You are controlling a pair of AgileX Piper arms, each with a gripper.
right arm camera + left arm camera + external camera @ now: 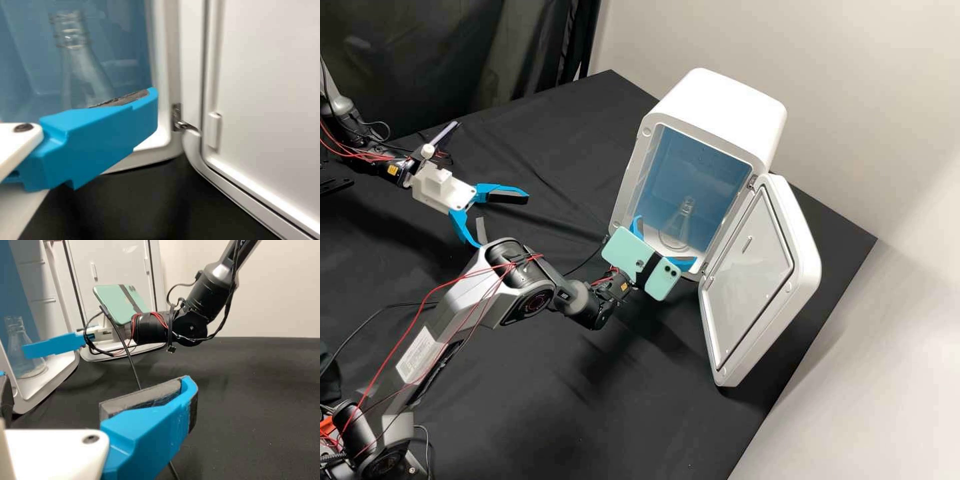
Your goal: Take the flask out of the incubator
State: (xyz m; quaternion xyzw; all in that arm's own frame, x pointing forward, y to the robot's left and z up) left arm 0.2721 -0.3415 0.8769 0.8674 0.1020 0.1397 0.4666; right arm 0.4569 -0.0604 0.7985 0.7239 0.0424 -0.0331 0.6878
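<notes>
White plastic incubator [720, 107] with a pale blue interior stands on the black bench [587, 400], its door [760, 280] swung wide open.

High view: a clear glass conical flask [683, 217] stands upright on the chamber floor. The right gripper [662, 241], carrying a mint-green phone [640, 263] on its wrist, sits at the chamber mouth. Its blue fingers are spread in front of the flask, and whether they touch it cannot be judged. The left gripper [501, 220] hangs above the bench, well apart from the incubator, its fingers parted and grasping nothing.

Left wrist view: beyond a grey-padded fingertip [150, 407], one right-gripper finger crosses in front of the flask.

Right wrist view: the flask's neck rises behind one blue finger, near the metal door hinge [182, 122].
</notes>
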